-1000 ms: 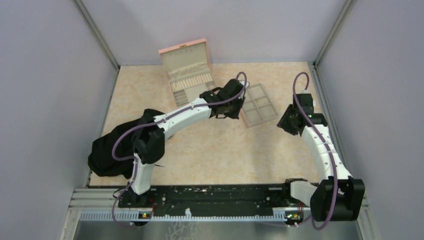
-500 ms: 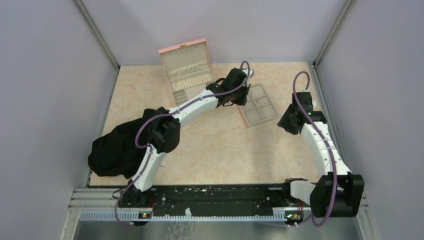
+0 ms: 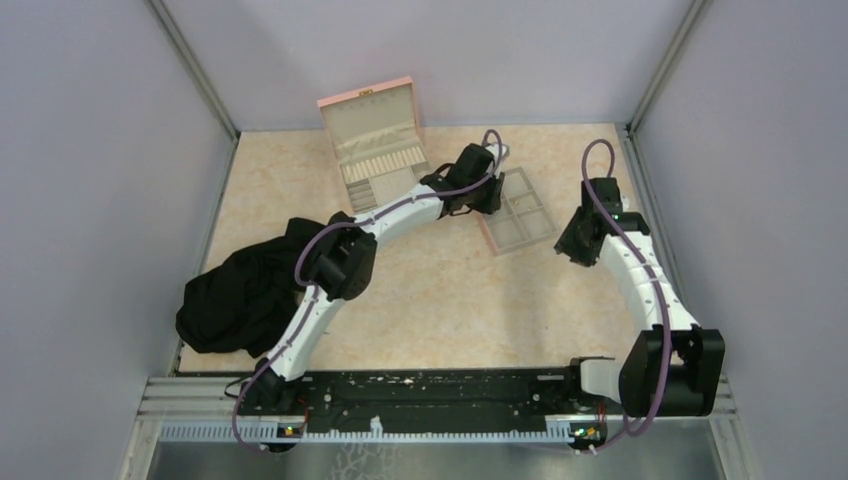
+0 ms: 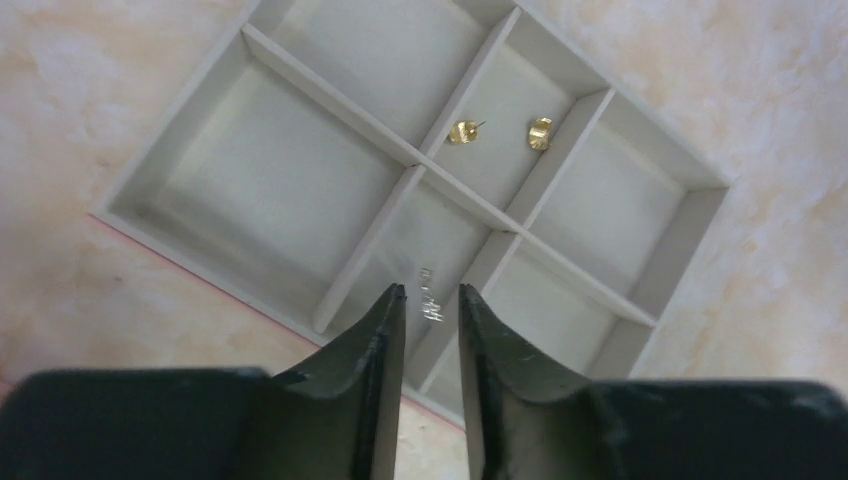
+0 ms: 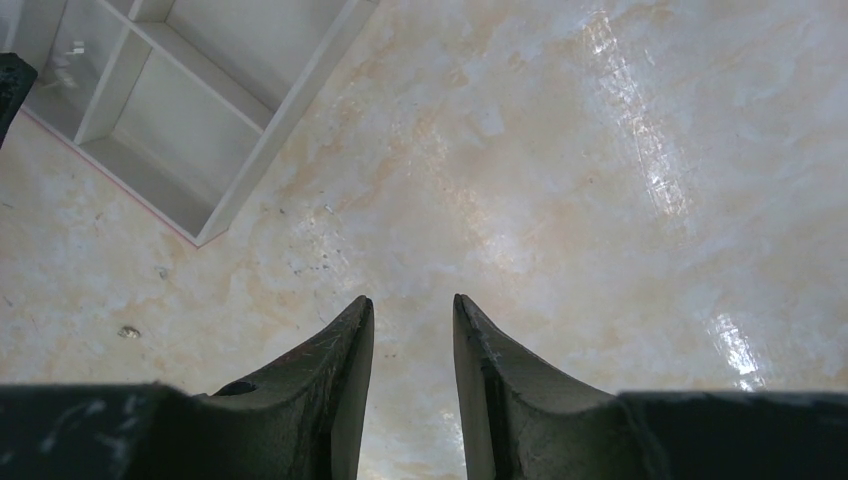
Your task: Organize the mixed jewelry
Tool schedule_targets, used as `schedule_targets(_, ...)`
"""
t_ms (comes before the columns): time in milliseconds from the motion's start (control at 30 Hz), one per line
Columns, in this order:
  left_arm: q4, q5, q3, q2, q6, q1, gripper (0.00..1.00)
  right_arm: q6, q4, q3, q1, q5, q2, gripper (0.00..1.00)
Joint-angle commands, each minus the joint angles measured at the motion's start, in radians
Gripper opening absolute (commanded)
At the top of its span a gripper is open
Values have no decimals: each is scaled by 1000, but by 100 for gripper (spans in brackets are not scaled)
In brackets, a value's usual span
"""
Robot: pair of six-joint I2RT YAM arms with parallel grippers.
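The flat pink-rimmed six-compartment tray (image 3: pixel 522 212) lies at the back right. My left gripper (image 3: pixel 487 197) hovers over its near-left part. In the left wrist view the left gripper (image 4: pixel 432 290) has its jaws a narrow gap apart with nothing between them. A tiny silvery piece (image 4: pixel 430 303) lies in a tray compartment just past the fingertips. Two gold pieces (image 4: pixel 462 131) lie in a compartment further on. My right gripper (image 3: pixel 572 246) is open and empty over bare table right of the tray (image 5: pixel 300 100). A small pale speck (image 5: pixel 128 332) lies on the table.
The pink hinged box (image 3: pixel 375 140) with cream lining stands open at the back, left of the tray. A black cloth (image 3: pixel 235 300) lies heaped at the left by the left arm. Walls enclose the table on three sides.
My left arm has stretched further back and right, bringing its gripper over the tray. My right gripper has stayed almost in place.
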Motion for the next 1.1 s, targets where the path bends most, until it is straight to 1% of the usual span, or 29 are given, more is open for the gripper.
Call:
schedule_targets(0,34,17,51,13,9,6,42,-13,8,56,-6,5,9,35)
schedule_targets(33,30,19,51,8,9,6,46,-13,8,57,-6,2,10,35)
schedule_targets(67,25,22,51,1,8,6,47,-16,7,58,-5,2,11,35)
schedule_targets(167,6,21,25,-45,10,-3,47,-20,8,58,-6,0,9,35)
schedule_targets(233,-1,0,-32,-105,18,-12,47,-21,15,48,-6,-3,0,35)
schedule_targets(333,3,-36,-175,-228,20,-31,47,-16,35,18,-6,-18,-13,35)
schedule_targets(400,3,-80,-297,-314,1,-39,47,-13,51,-5,-5,-36,-17,35)
schedule_targets(500,-8,-93,-470,-431,-52,-39,47,-4,77,-39,-5,-69,-19,35)
schedule_targets(600,-39,-134,-597,-504,-110,-43,48,0,100,-69,-5,-92,-19,34)
schedule_targets(667,-88,-163,-644,-521,-146,-42,51,0,108,-85,-6,-118,-18,34)
schedule_targets(767,-157,-191,-669,-521,-205,-44,54,-1,114,-90,-6,-133,-20,34)
schedule_targets(933,-257,-240,-670,-489,-355,-47,55,-18,109,-75,-6,-129,-24,34)
schedule_targets(1067,-284,-238,-675,-456,-481,-54,56,-24,104,-70,-6,-133,-27,34)
